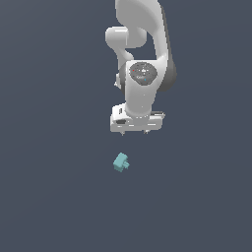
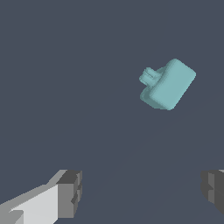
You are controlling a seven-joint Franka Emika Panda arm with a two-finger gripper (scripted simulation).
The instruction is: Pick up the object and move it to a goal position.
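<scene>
The teal object point(image 1: 121, 162), a rounded block with a short stub on one side, lay alone on the flat dark slate-grey surface point(image 1: 54, 197), tilted relative to the frame edges. Bare surface surrounded it on all sides. The white gripper point(image 1: 136, 132) hung near it, apart from it and offset toward the arm's base. In the wrist view the fingers point(image 2: 70, 192) stood spread wide, holding nothing, with the object point(image 2: 168, 85) lying beyond them.

exterior: high, steep downward look, farther off, arm point(image 1: 140, 54) and block point(image 1: 121, 162) both seen
wrist: behind jaws, close
shared: block point(image 2: 167, 84)
</scene>
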